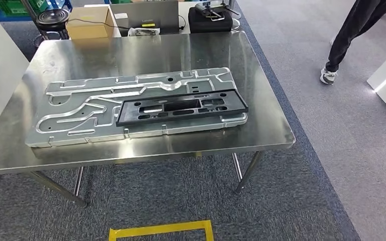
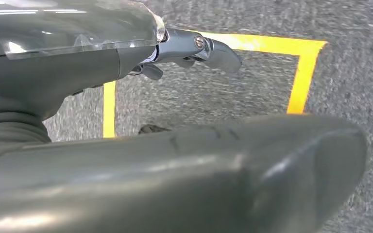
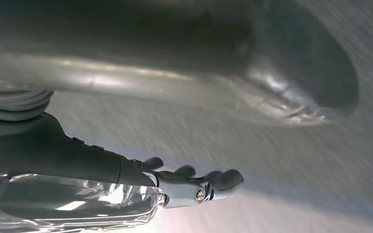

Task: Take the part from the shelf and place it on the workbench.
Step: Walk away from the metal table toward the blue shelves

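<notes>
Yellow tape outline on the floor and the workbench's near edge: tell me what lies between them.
Bare grey carpet, in the head view: nothing sits between the yellow tape outline and the workbench edge except the table's legs.

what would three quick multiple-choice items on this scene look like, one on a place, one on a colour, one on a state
1. Where does the black part lie?
A. on the carpet
B. on the silver plate on the workbench
C. on the cardboard box

2. What colour is the tape on the floor before the workbench?
A. yellow
B. red
C. white

3. What is the left hand doing?
A. gripping the black part
B. pressing on the workbench
C. holding nothing, above the carpet

Answers:
1 B: the head view shows the black part flat on the plate's right half.
2 A: yellow strips show in the head and left wrist views.
3 C: the left wrist view shows bare fingers over carpet and tape.
</notes>
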### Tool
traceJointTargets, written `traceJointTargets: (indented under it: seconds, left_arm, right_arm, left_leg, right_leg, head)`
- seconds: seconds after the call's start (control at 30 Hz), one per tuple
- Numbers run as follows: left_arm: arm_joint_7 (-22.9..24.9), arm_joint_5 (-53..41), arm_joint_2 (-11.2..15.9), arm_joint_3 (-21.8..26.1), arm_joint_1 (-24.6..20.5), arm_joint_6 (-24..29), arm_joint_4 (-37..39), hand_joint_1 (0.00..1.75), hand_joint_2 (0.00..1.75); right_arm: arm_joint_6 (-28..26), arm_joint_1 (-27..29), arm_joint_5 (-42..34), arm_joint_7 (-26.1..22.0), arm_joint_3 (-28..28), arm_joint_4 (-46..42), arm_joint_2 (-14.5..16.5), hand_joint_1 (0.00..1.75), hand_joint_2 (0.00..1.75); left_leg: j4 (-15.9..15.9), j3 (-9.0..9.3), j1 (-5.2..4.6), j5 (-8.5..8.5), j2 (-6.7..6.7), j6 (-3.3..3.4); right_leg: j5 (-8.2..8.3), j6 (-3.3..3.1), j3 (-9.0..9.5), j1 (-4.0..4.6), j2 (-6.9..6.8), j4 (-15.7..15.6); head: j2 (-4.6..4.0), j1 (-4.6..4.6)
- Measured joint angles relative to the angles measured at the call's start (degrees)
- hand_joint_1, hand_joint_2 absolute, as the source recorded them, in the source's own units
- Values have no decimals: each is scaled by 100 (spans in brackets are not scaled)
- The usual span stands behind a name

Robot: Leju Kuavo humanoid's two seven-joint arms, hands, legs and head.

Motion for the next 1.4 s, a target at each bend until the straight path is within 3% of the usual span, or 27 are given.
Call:
traceJointTargets:
  seconds: [0.03, 0.07, 0.13, 0.2, 0.23, 0.33, 0.4, 0.47, 0.5, 0.53, 0.57, 0.63, 0.7, 0.73, 0.77, 0.83, 0.87, 0.9, 0.97, 1.0, 1.03, 1.1, 1.17, 1.23, 1.27, 1.33, 1.4]
  left_arm:
    - [-4, -7, -15, 0, 0, -7, 1, 0, 0]
    - [-9, -13, -29, 0, 0, -11, 1, 0, 0]
    - [-14, -23, -53, 0, -5, -13, 1, 0, 0]
    - [-26, -55, -71, -4, -14, -22, 1, 0, 0]
    - [-37, -83, -79, -7, -22, -30, 1, 0, 0]
    - [-63, -174, -93, -21, -25, -54, 2, 0, 0]
    - [-66, -207, -91, -27, -14, -67, 2, 0, 0]
    - [-64, -217, -90, -31, -14, -82, 2, 0, 0]
    - [-63, -219, -87, -35, -15, -89, 2, 0, 0]
    - [-61, -219, -82, -40, -16, -96, 2, 0, 0]
    - [-57, -218, -74, -46, -17, -103, 2, 0, 0]
    - [-48, -204, -54, -55, -22, -113, 2, 0, 0]
    - [-34, -174, -27, -57, -41, -114, 1, 0, 0]
    - [-26, -155, -17, -56, -48, -113, 1, 0, 0]
    - [-16, -138, -10, -56, -51, -107, 1, 0, 0]
    - [-1, -116, -10, -54, -44, -91, 2, 0, 0]
    - [7, -110, -10, -53, -44, -83, 2, 0, 0]
    - [13, -103, -10, -52, -46, -79, 2, 0, 0]
    - [21, -94, -9, -49, -47, -74, 2, 0, 0]
    - [21, -90, -9, -46, -43, -74, 2, 0, 0]
    - [21, -88, -9, -43, -40, -73, 2, 0, 0]
    - [21, -82, -9, -33, -42, -73, 2, 0, 0]
    - [21, -78, -10, -24, -44, -73, 2, 0, 0]
    - [18, -78, -11, -21, -47, -73, 2, 0, 0]
    - [15, -78, -11, -19, -49, -73, 2, 0, 0]
    - [9, -75, -8, -12, -48, -73, 2, 0, 0]
    - [0, -69, -3, -7, -31, -73, 2, 0, 0]
  right_arm:
    - [103, -7, -26, 93, -29, 72, 5, 0, 0]
    - [169, -10, -47, 157, -56, 126, 10, 0, 0]
    - [245, -22, -71, 226, -91, 198, 13, 0, 0]
    - [391, -58, -89, 341, -118, 252, 15, 0, 0]
    - [510, -73, -91, 431, -135, 281, 22, 0, 0]
    - [888, -89, -48, 704, -197, 375, 101, 0, 0]
    - [1123, -99, 2, 798, -215, 423, 197, 0, 0]
    - [1317, -105, 33, 828, -216, 459, 290, 0, 0]
    - [1377, -103, 45, 832, -216, 476, 331, 0, 0]
    - [1421, -103, 57, 832, -216, 492, 369, 0, 0]
    - [1461, -103, 74, 827, -216, 505, 406, 0, 0]
    - [1542, -109, 118, 794, -216, 523, 463, 0, 0]
    - [1616, -122, 177, 743, -215, 532, 505, 0, 0]
    - [1641, -130, 204, 724, -215, 535, 518, 0, 0]
    - [1659, -137, 225, 714, -214, 537, 527, 0, 0]
    - [1680, -146, 257, 708, -214, 539, 520, 0, 0]
    - [1692, -152, 275, 707, -214, 539, 513, 0, 0]
    - [1707, -156, 296, 707, -213, 540, 506, 0, 0]
    - [1734, -167, 325, 703, -210, 544, 498, 0, 0]
    - [1747, -170, 331, 696, -210, 545, 496, 0, 0]
    - [1753, -172, 334, 687, -210, 546, 493, 0, 0]
    - [1760, -177, 337, 668, -210, 546, 485, 0, 0]
    - [1760, -193, 341, 659, -210, 546, 475, 0, 0]
    - [1760, -221, 348, 654, -209, 546, 470, 0, 0]
    - [1761, -232, 352, 650, -208, 546, 470, 0, 0]
    - [1767, -237, 362, 636, -206, 550, 470, 0, 0]
    - [1784, -244, 371, 616, -204, 556, 470, 0, 0]
  left_leg:
    - [22, -93, 0, 58, 5, -10]
    - [53, -186, 2, 109, 6, -25]
    - [139, -359, 9, 187, 8, -69]
    - [233, -476, 1, 245, 12, -132]
    - [262, -504, -1, 277, 14, -169]
    - [288, -563, 19, 344, 5, -281]
    - [569, -690, 42, -11, -11, -342]
    - [1245, -867, 58, -628, -16, -388]
    - [1598, -916, 62, -819, -16, -405]
    - [1836, -900, 62, -868, -16, -411]
    - [1889, -792, 61, -783, -16, -407]
    - [1388, -283, 55, -477, -18, -363]
    - [487, 366, 27, -470, -21, -283]
    - [166, 566, 8, -534, -21, -241]
    - [-4, 649, -12, -585, -20, -199]
    - [-48, 584, -15, -499, -5, -115]
    - [-59, 523, -6, -422, 6, -67]
    - [-77, 444, 8, -333, 17, -27]
    - [-83, 249, 14, -167, 25, 17]
    - [-72, 148, 11, -93, 28, 18]
    - [-52, 46, 7, -25, 31, 10]
    - [18, -172, 6, 96, 38, -15]
    - [119, -373, 2, 190, 38, -53]
    - [216, -493, -13, 263, 35, -109]
    - [241, -523, -16, 304, 35, -144]
    - [264, -564, -2, 377, 34, -216]
    - [450, -666, 19, 139, 15, -276]
  right_leg:
    - [-33, 17, 27, -10, -1, 214]
    - [54, 27, 151, -21, -1, 226]
    - [302, 31, 703, -43, -2, -356]
    - [269, -13, 1284, -24, 11, -1170]
    - [205, -51, 1432, -7, 20, -1407]
    - [261, -204, 1379, 16, 12, -1512]
    - [404, -308, 1235, 7, -13, -1534]
    - [545, -357, 1052, 27, -22, -1528]
    - [616, -361, 955, 39, -24, -1520]
    - [687, -361, 854, 51, -26, -1507]
    - [753, -357, 755, 60, -25, -1489]
    - [867, -341, 582, 74, -24, -1441]
    - [965, -298, 476, 94, -21, -1393]
    - [1016, -267, 454, 97, -24, -1385]
    - [1073, -230, 444, 94, -28, -1391]
    - [1165, -158, 424, 78, -26, -1425]
    - [1083, -126, 387, 71, -18, -1381]
    - [875, -98, 328, 64, -9, -1235]
    - [225, -51, 163, 42, -2, -595]
    - [-14, -30, 99, 35, -2, -209]
    - [-99, -14, 81, 33, -2, 95]
    - [128, -8, 304, 31, -3, 174]
    - [342, -33, 919, 32, -2, -505]
    - [208, -95, 1494, 54, 3, -1317]
    - [127, -136, 1620, 70, 5, -1528]
    - [155, -234, 1578, 80, -7, -1596]
    - [282, -328, 1448, 69, -31, -1600]
  head:
    - [0, 0]
    - [0, 0]
    - [0, -1]
    - [0, -2]
    - [0, -3]
    - [0, -3]
    - [0, -3]
    - [0, -3]
    - [0, -4]
    - [0, -4]
    - [0, -4]
    - [0, -4]
    - [0, -4]
    - [0, -4]
    - [0, -4]
    - [0, -4]
    - [0, -3]
    - [0, -3]
    - [0, -2]
    - [0, -2]
    - [0, -2]
    - [0, -2]
    - [0, -2]
    - [0, -3]
    - [0, -3]
    - [0, -3]
    - [0, -3]
